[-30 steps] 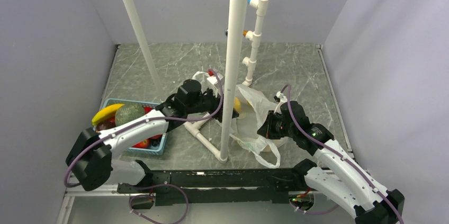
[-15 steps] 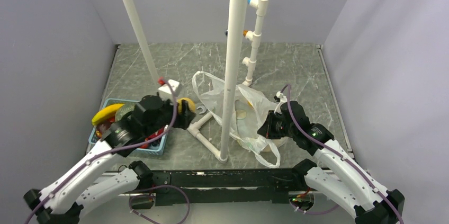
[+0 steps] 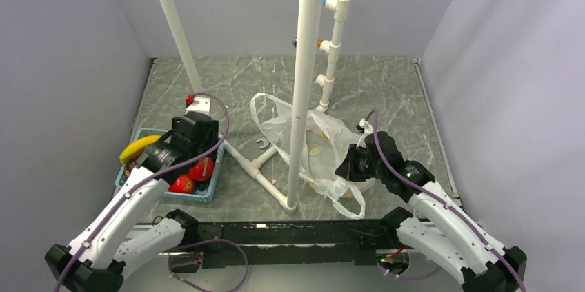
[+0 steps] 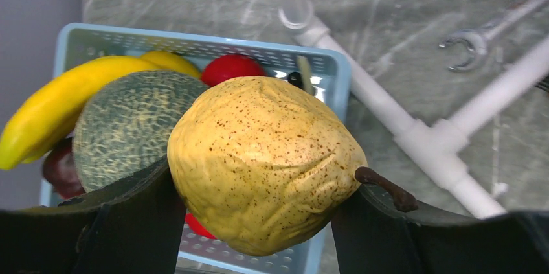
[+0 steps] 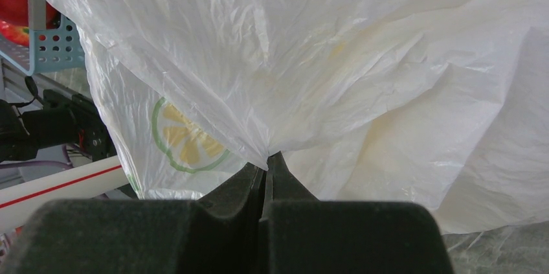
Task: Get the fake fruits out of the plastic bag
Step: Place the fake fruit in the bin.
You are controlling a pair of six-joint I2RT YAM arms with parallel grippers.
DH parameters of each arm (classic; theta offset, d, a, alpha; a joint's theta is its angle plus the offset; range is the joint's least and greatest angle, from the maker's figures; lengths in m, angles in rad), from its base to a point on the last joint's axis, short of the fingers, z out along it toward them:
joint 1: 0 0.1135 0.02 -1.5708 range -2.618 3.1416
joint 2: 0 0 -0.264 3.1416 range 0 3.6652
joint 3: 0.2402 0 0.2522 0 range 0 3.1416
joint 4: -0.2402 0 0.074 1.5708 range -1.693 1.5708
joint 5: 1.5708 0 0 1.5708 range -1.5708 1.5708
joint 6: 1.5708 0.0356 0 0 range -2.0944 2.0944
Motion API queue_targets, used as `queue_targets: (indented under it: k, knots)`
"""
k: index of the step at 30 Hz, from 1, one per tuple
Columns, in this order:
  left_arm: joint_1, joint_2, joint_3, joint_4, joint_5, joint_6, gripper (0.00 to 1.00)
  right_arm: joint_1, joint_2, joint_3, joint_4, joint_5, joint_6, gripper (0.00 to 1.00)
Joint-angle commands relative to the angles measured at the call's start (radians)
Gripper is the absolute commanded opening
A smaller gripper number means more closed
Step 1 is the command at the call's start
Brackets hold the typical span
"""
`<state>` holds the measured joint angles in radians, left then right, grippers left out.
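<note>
1. R gripper: jaws pinched tight on a fold of the plastic bag, which lies mid-table.
2. L gripper: grasps a yellow speckled fake pear, out of the bag, above the blue basket w/ banana and melon.
3. We judge the step as drop-off. The next move calls for lowering, then opening the jaws over a free gap in the basket.

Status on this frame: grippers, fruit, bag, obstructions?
Left gripper clamped on speckled yellow pear, above blue basket. Right gripper pinching plastic bag. White pipe frame between bag and basket; drop path looks clear.
</note>
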<state>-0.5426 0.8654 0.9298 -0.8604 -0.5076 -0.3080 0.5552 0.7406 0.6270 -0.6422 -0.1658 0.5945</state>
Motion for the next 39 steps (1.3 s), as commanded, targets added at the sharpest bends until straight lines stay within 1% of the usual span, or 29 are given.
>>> queue_targets:
  k: [1,5,9,12,14,16,23,28,31,34,39]
  knots:
    - [0.104,0.034,0.034,0.056,0.02,0.115,0.42,0.002,-0.008,0.016,0.033,-0.006,-0.009,0.0]
    - [0.163,0.081,0.005,0.134,0.097,0.173,0.41,0.002,-0.01,0.007,0.041,-0.011,-0.006,0.0]
    - [0.192,0.152,0.001,0.203,0.108,0.201,0.41,0.002,-0.003,0.004,0.044,-0.017,-0.009,0.0]
    - [0.211,0.226,0.025,0.194,0.137,0.217,0.42,0.003,-0.005,0.005,0.044,-0.015,-0.01,0.0]
    - [0.22,0.288,0.042,0.166,0.156,0.221,0.4,0.002,-0.008,0.002,0.046,-0.014,-0.008,0.0]
    - [0.221,0.333,0.052,0.14,0.145,0.218,0.4,0.002,-0.012,-0.002,0.05,-0.016,-0.006,0.0]
    - [0.221,0.393,0.028,0.082,0.18,0.207,0.43,0.003,-0.01,-0.005,0.053,-0.014,-0.005,0.0]
    - [0.221,0.377,0.014,0.055,0.219,0.212,0.49,0.003,-0.001,-0.008,0.057,-0.016,-0.005,0.0]
    - [0.221,0.373,0.019,0.026,0.245,0.221,0.55,0.002,0.001,-0.009,0.059,-0.016,-0.005,0.0]
    - [0.221,0.381,0.021,0.009,0.261,0.232,0.64,0.002,0.002,-0.014,0.065,-0.016,-0.003,0.0]
    - [0.222,0.385,0.02,-0.003,0.244,0.223,0.74,0.002,0.006,-0.021,0.072,-0.022,0.0,0.0]
